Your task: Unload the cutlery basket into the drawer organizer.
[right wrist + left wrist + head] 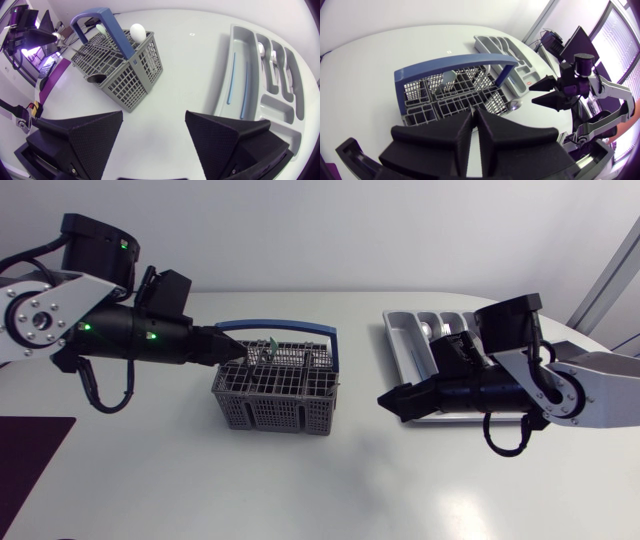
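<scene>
The grey cutlery basket with a blue handle stands mid-table. My left gripper hovers over its left end, fingers pressed together and shut; whether they pinch anything I cannot tell. Spoon bowls and thin handles stick up from the basket. The grey drawer organizer lies at the back right with some cutlery and blue sticks in its compartments. Between basket and organizer my right gripper is low over the table, open and holding nothing.
A dark purple mat lies at the table's front left corner. My right arm covers the organizer's near end. In the left wrist view the right gripper shows beyond the basket, beside the organizer.
</scene>
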`<state>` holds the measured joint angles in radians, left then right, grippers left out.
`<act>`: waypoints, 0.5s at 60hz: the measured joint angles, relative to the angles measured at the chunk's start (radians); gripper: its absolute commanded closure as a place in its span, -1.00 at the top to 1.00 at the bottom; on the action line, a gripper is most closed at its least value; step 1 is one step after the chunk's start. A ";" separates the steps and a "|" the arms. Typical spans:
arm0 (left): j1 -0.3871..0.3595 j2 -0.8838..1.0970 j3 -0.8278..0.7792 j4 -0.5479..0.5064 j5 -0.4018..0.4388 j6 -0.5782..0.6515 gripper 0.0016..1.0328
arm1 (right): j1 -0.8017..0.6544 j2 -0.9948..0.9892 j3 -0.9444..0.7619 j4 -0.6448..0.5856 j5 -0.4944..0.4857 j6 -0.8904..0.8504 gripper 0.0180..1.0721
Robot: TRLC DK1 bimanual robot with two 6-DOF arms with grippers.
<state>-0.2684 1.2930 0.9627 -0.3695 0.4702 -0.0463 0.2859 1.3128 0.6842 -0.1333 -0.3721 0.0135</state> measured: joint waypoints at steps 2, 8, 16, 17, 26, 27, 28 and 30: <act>0.000 -0.016 -0.003 -0.010 0.005 -0.003 -0.81 | 0.000 0.000 0.000 0.000 -0.001 0.000 0.71; 0.006 -0.052 -0.003 -0.038 0.032 -0.007 -0.81 | 0.000 -0.003 0.000 -0.001 -0.002 0.000 0.71; 0.016 -0.111 -0.008 -0.074 0.065 -0.007 -0.81 | 0.000 -0.034 -0.005 -0.002 -0.020 -0.005 0.75; 0.017 -0.122 -0.010 -0.082 0.071 -0.007 -0.81 | -0.001 -0.043 -0.007 -0.003 -0.022 -0.010 0.77; 0.017 -0.223 -0.016 -0.105 0.123 -0.005 -0.81 | -0.014 -0.145 -0.024 -0.039 -0.079 -0.053 0.77; 0.017 -0.234 -0.016 -0.105 0.133 -0.002 -0.81 | -0.014 -0.159 -0.025 -0.045 -0.085 -0.064 0.77; 0.016 -0.245 -0.016 -0.105 0.141 -0.001 -0.81 | -0.014 -0.172 -0.025 -0.051 -0.093 -0.072 0.77; 0.013 -0.268 -0.016 -0.105 0.155 0.008 -0.81 | -0.015 -0.201 -0.025 -0.069 -0.108 -0.091 0.77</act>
<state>-0.2558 1.0248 0.9470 -0.4747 0.6250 -0.0387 0.2707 1.1122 0.6590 -0.2028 -0.4801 -0.0776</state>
